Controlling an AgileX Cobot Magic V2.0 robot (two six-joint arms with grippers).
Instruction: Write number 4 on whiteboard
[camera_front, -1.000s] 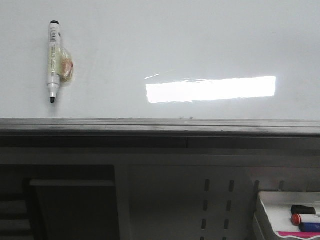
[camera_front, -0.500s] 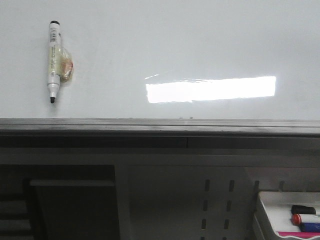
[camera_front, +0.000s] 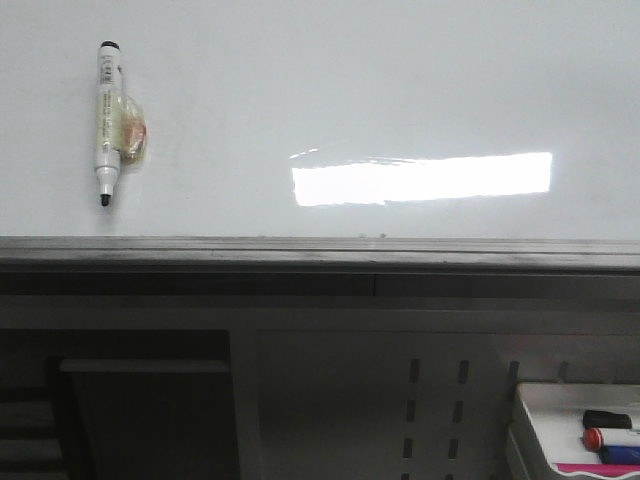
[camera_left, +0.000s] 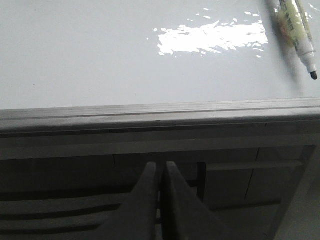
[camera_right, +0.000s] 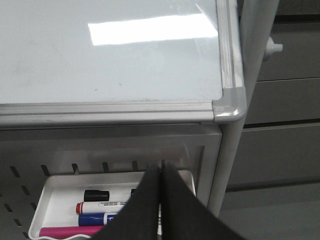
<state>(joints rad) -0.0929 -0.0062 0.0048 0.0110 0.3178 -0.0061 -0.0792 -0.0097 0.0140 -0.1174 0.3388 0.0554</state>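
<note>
Glossy white whiteboard (camera_front: 400, 90), grey metal rail, one uncapped marker (camera_front: 106, 122) stuck upright. Left gripper (camera_left: 160, 172) and right gripper (camera_right: 161, 172) both pressed together, holding nothing.

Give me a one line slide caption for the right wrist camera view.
Right pincer shut and empty below the blank whiteboard, above a white tray of markers.

The left claw (camera_left: 161, 170) shows two dark grey, matte fingers (camera_left: 145, 200), broad at the base and tapering to slim tips; the right claw (camera_right: 161, 167) looks alike but blacker, with smooth fingers (camera_right: 175, 200).
</note>
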